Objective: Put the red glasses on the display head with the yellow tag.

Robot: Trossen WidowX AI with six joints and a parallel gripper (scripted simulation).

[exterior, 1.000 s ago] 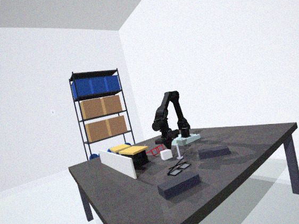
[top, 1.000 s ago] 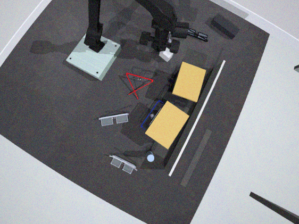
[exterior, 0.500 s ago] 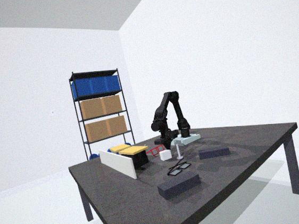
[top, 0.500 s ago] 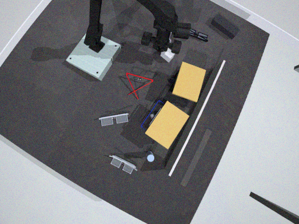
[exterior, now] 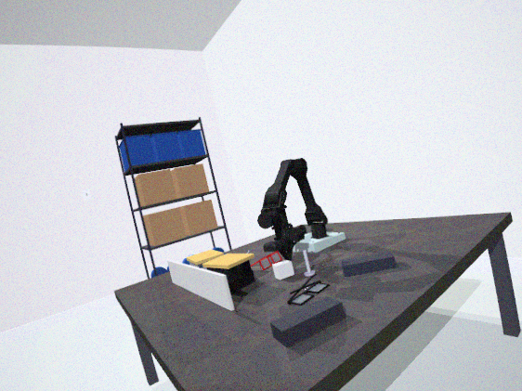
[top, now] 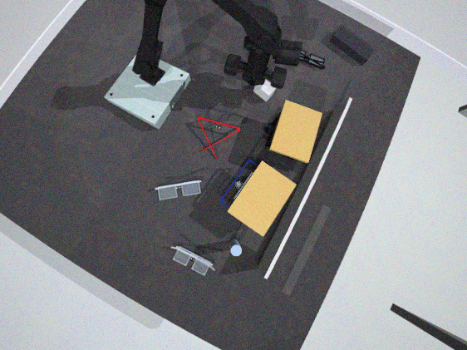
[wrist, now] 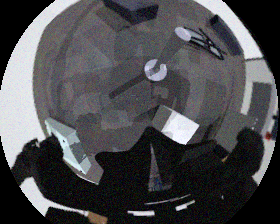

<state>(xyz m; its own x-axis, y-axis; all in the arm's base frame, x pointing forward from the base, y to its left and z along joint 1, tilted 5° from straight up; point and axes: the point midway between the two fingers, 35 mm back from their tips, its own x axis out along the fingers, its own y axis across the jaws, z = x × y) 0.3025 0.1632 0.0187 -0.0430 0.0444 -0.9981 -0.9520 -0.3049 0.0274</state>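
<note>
The dark table [top: 83, 175] carries everything, with a shelving rack [exterior: 169, 191] of blue and brown boxes standing behind it in the exterior view. The black arm [top: 199, 1] rises from its pale base plate [top: 145, 94] and bends down toward the table's far side. A long white panel [top: 309, 185] lies beside two display heads, each topped by a yellow-orange slab: one head [top: 296, 130] nearer the arm, the other head [top: 262, 197] wearing a blue frame on its face side. Which of them bears the yellow tag cannot be made out from these views. The gripper [top: 261, 83] hangs just above a small white block [top: 266, 91], its jaws open with nothing between them. The red glasses [top: 216, 133] lie on the table between the base plate and the nearer head, temples crossed, well apart from the gripper. Two grey-lensed pairs of glasses [top: 179, 189] [top: 192, 260] lie farther off, and a black pair [top: 312, 60] lies near the gripper.
</note>
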